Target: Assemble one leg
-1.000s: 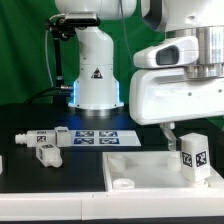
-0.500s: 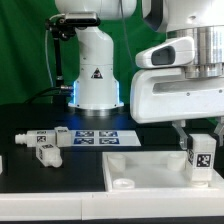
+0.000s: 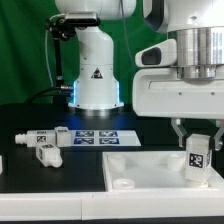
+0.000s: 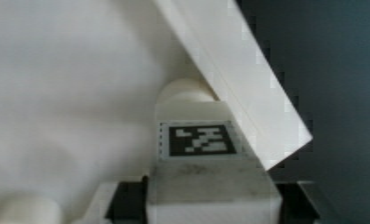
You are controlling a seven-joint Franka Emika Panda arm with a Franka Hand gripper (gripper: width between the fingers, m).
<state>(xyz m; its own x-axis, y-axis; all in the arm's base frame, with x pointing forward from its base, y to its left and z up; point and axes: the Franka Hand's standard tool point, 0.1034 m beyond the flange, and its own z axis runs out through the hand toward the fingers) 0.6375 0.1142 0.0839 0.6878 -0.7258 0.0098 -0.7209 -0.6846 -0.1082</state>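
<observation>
My gripper (image 3: 197,138) is shut on a leg (image 3: 197,156), a small white square post with a black-and-white tag, and holds it upright over the right end of the wide flat white panel (image 3: 140,165). In the wrist view the leg (image 4: 200,135) sits between my two dark pads (image 4: 139,196), its rounded tip pointing at the panel (image 4: 66,80) near the panel's raised edge (image 4: 244,70). I cannot tell whether the tip touches the panel.
Three more white tagged legs (image 3: 38,137) (image 3: 48,154) lie on the black table at the exterior view's left. The marker board (image 3: 95,138) lies in front of the white robot base (image 3: 97,75). A green backdrop stands behind.
My gripper has closed on the leg, staying over the panel's right end. The other parts have not moved.
</observation>
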